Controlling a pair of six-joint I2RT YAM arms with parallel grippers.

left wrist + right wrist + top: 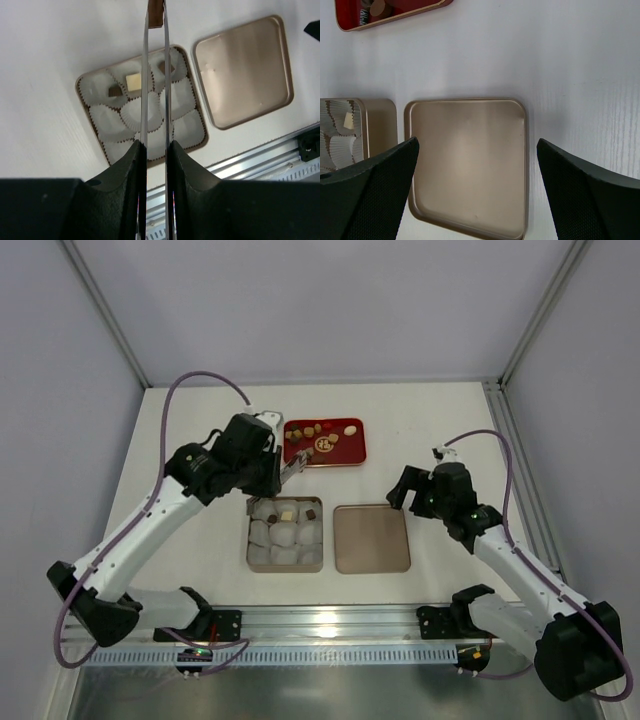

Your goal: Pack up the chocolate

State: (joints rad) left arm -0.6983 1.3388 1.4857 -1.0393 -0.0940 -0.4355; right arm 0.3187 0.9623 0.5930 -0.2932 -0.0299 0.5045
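My left gripper [272,466] [155,146] is shut on metal tweezers [144,85]. The tweezers pinch a small brown chocolate [156,13] at their tip, near the front edge of the red tray [352,453]. Several more chocolates [320,430] lie on that tray. The open gold tin [249,540] [82,97] holds white paper cups. Three cups in its back row hold a dark piece [115,91], a cream piece [133,81] and a brown piece [165,66]. My right gripper [411,491] [477,160] is open and empty above the tin lid [470,160].
The gold lid [371,538] lies flat just right of the tin. The metal rail [330,620] with the arm bases runs along the near edge. Frame posts stand at the back corners.
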